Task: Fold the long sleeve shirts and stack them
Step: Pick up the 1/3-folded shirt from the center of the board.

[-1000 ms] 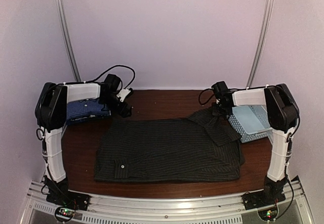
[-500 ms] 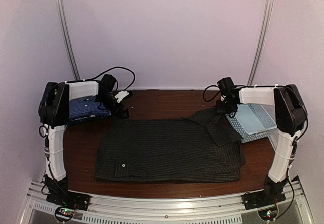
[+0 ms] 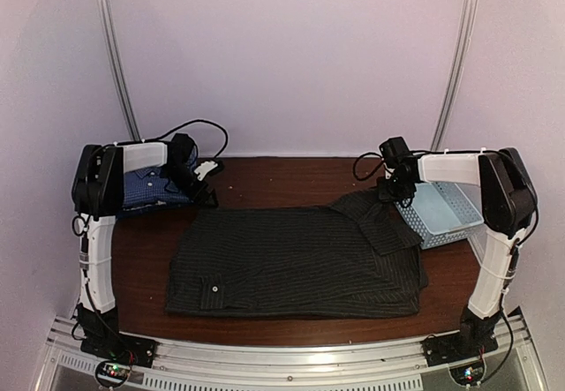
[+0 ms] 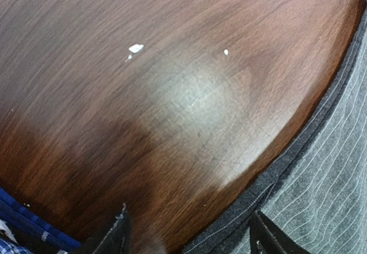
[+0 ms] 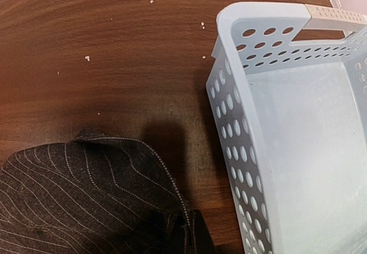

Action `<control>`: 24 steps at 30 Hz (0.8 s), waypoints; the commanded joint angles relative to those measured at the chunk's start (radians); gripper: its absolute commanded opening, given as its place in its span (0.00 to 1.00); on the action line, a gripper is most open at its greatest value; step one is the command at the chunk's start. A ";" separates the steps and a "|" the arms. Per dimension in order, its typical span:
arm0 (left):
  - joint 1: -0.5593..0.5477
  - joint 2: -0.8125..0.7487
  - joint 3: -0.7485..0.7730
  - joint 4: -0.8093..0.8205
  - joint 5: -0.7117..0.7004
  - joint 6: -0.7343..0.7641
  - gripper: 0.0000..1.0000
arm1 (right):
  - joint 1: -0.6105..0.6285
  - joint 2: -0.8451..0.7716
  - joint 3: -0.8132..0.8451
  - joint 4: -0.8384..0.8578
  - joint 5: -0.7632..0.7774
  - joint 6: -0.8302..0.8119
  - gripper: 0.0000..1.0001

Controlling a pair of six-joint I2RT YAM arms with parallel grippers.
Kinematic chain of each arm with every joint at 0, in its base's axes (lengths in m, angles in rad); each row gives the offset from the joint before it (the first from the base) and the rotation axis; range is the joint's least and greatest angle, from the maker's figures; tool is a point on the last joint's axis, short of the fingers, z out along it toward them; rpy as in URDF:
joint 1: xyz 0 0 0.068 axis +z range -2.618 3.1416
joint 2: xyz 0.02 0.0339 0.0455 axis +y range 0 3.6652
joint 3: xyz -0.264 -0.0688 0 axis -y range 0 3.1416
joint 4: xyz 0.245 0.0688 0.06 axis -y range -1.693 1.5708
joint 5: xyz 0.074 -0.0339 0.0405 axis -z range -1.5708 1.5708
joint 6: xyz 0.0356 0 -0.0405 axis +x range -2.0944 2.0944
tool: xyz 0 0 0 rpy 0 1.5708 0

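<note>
Evidently the black pinstriped shirt (image 3: pixel 291 263) lies flat mid-table for folding. The right gripper (image 5: pixel 192 237), pressed together, sits at its far-right flap (beside the light blue basket (image 5: pixel 229 110)). The left gripper (image 4: pixel 189 231) hangs spread between it and the blue checked shirt (image 3: pixel 146 188), probably the stack's base.

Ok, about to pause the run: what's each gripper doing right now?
Left gripper: open, holding nothing.
Right gripper: shut at the edge of the black pinstriped shirt; whether it grips the cloth cannot be told.
</note>
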 commanded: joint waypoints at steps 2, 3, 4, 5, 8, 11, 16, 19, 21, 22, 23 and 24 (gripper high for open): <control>0.011 0.018 0.013 -0.030 0.042 0.012 0.64 | 0.001 -0.041 -0.018 -0.017 -0.003 -0.005 0.00; 0.011 0.018 0.003 -0.032 0.039 0.012 0.61 | 0.000 -0.042 -0.018 -0.017 -0.003 -0.006 0.00; 0.011 0.017 -0.004 -0.033 0.035 0.010 0.58 | -0.001 -0.043 -0.018 -0.017 -0.003 -0.006 0.00; 0.011 0.015 -0.010 -0.034 0.029 0.008 0.56 | -0.001 -0.044 -0.019 -0.017 -0.004 -0.007 0.00; 0.011 0.013 -0.022 -0.042 0.019 0.001 0.55 | 0.000 -0.048 -0.019 -0.016 -0.005 -0.007 0.00; 0.011 0.000 -0.039 -0.045 0.019 -0.002 0.53 | -0.001 -0.054 -0.017 -0.019 -0.004 -0.009 0.00; 0.011 -0.027 -0.054 -0.045 0.046 -0.010 0.42 | -0.001 -0.056 -0.014 -0.018 -0.007 -0.009 0.00; 0.010 -0.035 -0.054 -0.045 0.041 -0.015 0.31 | 0.001 -0.053 -0.011 -0.019 -0.016 -0.008 0.00; 0.010 -0.046 -0.050 -0.044 0.039 -0.027 0.20 | 0.003 -0.059 -0.013 -0.021 -0.019 -0.008 0.00; 0.010 -0.056 -0.052 -0.044 0.044 -0.032 0.13 | 0.003 -0.063 -0.014 -0.022 -0.018 -0.008 0.00; 0.010 -0.072 -0.054 -0.044 0.045 -0.039 0.06 | 0.003 -0.069 -0.014 -0.025 -0.018 -0.008 0.00; 0.010 -0.081 -0.057 -0.044 0.041 -0.049 0.01 | 0.003 -0.074 -0.014 -0.028 -0.018 -0.008 0.00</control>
